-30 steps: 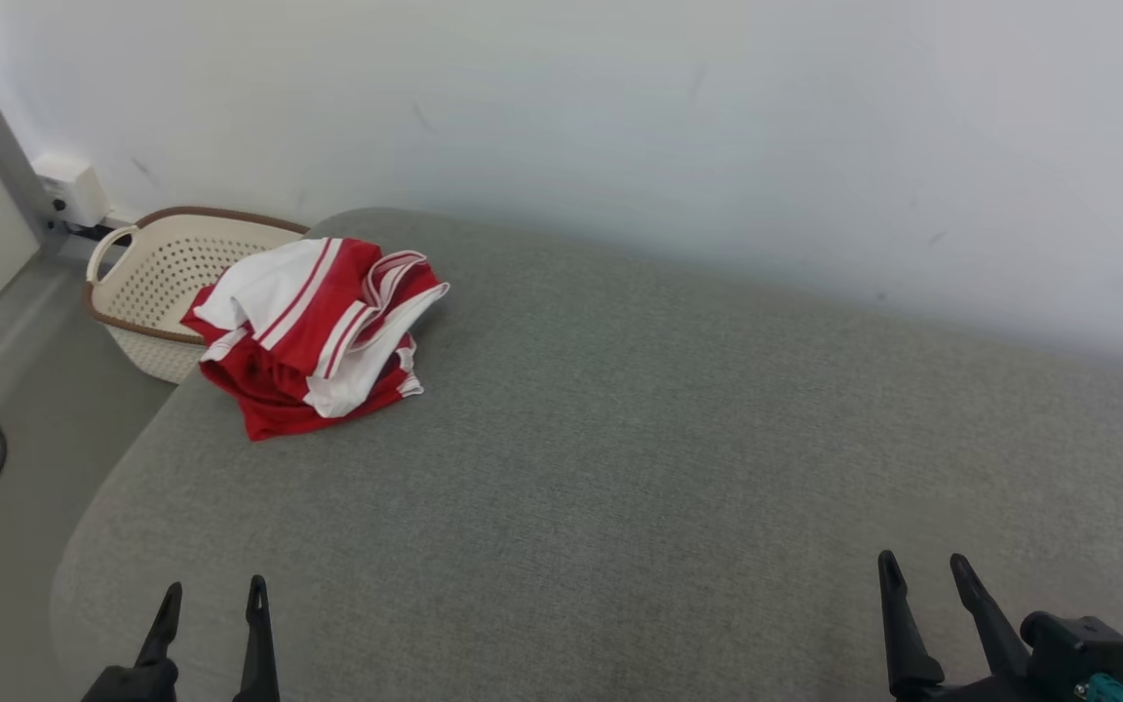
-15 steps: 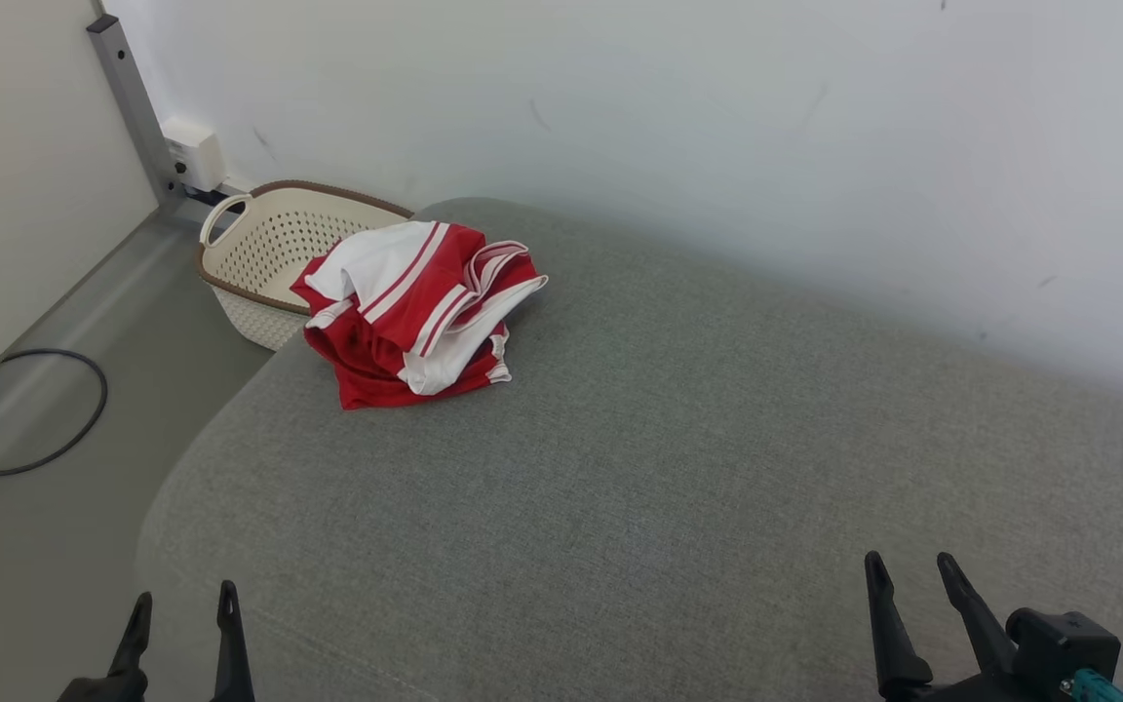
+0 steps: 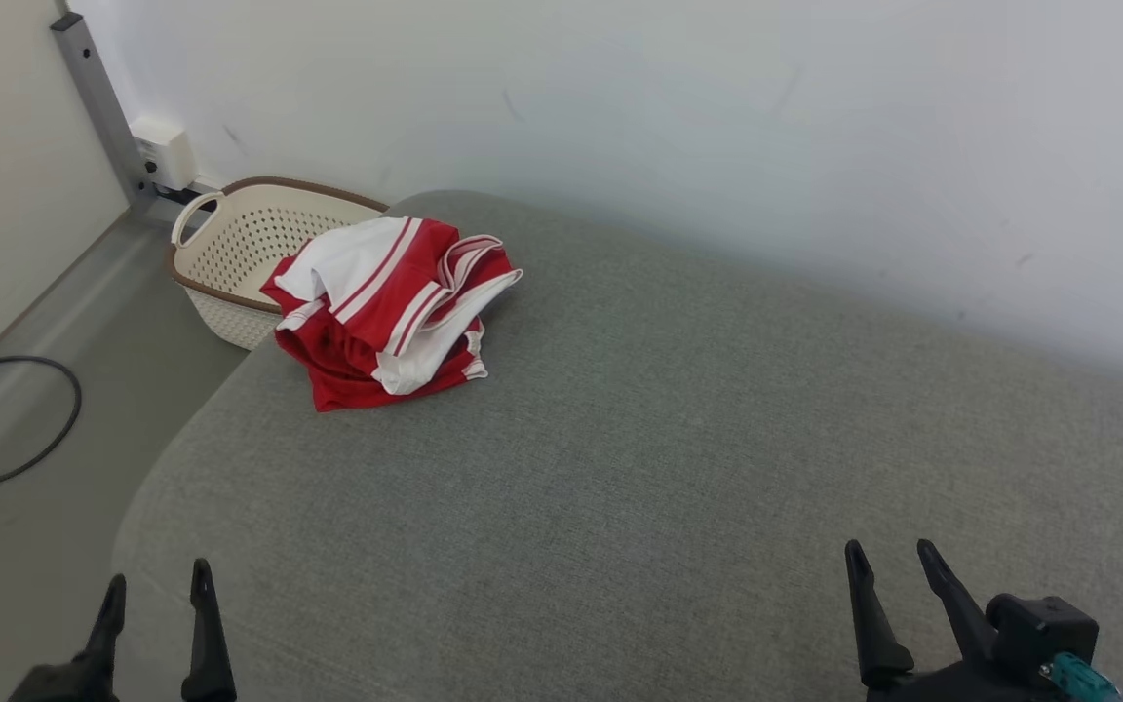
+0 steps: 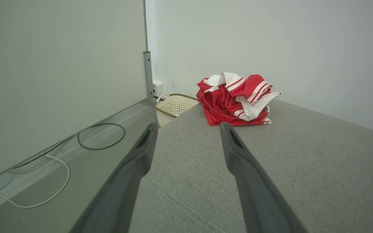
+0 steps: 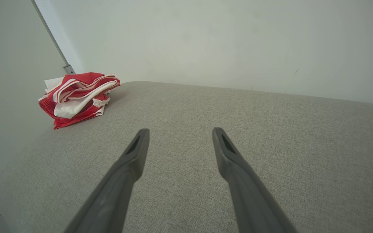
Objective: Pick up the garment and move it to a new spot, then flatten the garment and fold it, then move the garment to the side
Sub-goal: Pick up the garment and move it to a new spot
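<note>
The garment [image 3: 386, 312], red with white bands, lay crumpled in a heap on the bed's [image 3: 678, 468] far left corner, close against the left edge. Whether any of it hung over that edge could not be told. Just off that corner a perforated cream basket [image 3: 230, 244] stood on the floor [image 3: 25, 546], near the wall [image 3: 717, 117]. The bed's far edge ran along the wall. Its left edge curved round to the near side, with bare floor and a looped dark cable [image 3: 79, 405] beyond it.

From the garment across to the right and down to the near edge, the grey fabric was flat and unoccupied, which left wide room for moving the cloth.

The left fingers [image 3: 201, 614] hung at the near left corner, over the rounded edge, spread wide apart and holding nothing. In the left wrist view they pointed toward the garment, well apart from it. The right fingers [image 3: 866, 604] hung above the near edge toward the right, also spread wide and holding nothing, with open fabric ahead of them and the garment far off to their left.
</note>
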